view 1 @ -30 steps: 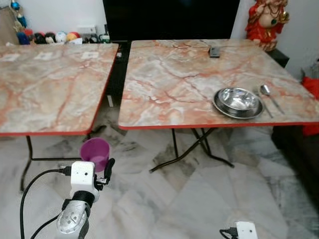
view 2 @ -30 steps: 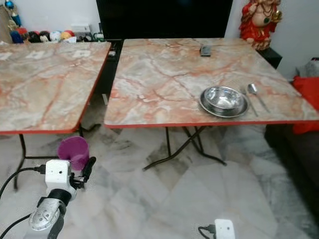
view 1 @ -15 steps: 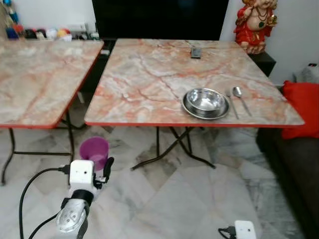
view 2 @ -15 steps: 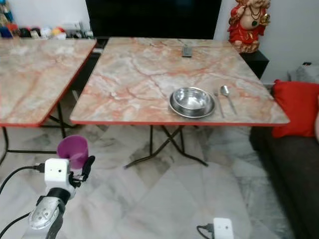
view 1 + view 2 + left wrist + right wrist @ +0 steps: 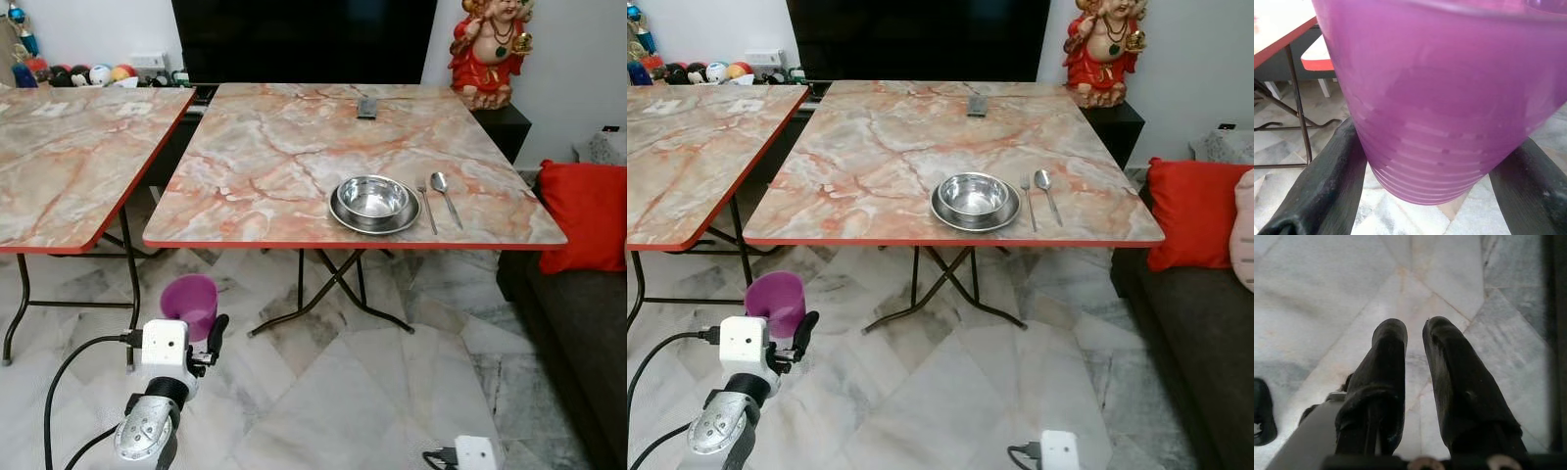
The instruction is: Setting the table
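item 1: translucent purple ribbed plastic cup (image 5: 190, 303), upright, clamped btwn the black fingers (image 5: 1327, 186) of your left gripper (image 5: 196, 328), held at about table-top height over the marble floor (image 5: 372, 392), near the front edge of the marble-pattern folding table w/ red rim (image 5: 274, 166). item 2: round steel bowl on steel plate (image 5: 373, 202), on that table; fork (image 5: 428, 196) and spoon (image 5: 446, 198) just beside it. item 3: your right gripper (image 5: 1415, 340), hanging idle over the floor, fingers nearly together, holding nothing.
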Controlling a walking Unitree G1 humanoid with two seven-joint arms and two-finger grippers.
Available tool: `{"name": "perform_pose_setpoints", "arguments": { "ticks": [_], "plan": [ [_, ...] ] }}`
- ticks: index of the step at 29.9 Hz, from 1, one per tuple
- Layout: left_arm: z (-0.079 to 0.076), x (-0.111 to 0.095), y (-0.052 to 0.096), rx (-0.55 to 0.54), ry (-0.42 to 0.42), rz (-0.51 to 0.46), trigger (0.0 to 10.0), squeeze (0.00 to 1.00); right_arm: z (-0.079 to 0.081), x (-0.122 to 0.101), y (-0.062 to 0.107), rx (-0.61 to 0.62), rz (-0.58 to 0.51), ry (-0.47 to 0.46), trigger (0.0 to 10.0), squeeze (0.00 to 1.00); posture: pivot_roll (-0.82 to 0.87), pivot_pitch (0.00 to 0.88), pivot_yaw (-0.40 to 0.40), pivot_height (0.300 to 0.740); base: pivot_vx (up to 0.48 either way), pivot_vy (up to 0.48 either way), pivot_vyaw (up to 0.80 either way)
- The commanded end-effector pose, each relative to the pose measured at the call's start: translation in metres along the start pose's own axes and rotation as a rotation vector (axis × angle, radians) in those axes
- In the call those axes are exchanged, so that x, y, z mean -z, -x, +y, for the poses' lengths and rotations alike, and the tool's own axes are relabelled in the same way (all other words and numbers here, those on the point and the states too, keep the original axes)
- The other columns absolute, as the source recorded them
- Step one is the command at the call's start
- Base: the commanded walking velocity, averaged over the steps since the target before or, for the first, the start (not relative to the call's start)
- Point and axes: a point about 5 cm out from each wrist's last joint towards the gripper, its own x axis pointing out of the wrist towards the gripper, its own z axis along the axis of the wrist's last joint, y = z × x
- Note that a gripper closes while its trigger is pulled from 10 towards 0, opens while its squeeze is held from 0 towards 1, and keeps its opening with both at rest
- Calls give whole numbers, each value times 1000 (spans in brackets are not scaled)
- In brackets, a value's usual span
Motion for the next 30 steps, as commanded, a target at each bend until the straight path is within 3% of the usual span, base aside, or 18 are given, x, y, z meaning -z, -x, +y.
{"name": "perform_pose_setpoints", "arguments": {
  "ticks": [1, 30],
  "plan": [
    [4, -5, 0, 1, -2, -26, 10000, 0, -1, -1, 0, 4, -1, -4, 10000, 0, -26, 29, -2, 740, 356, 0, 0],
    [3, -7, -2, 33, -11, -31, 10000, 0, 0, 3, 1, 12, 9, -5, 10000, 0, -23, 33, 9, 740, 369, 0, 0]
  ]
}}
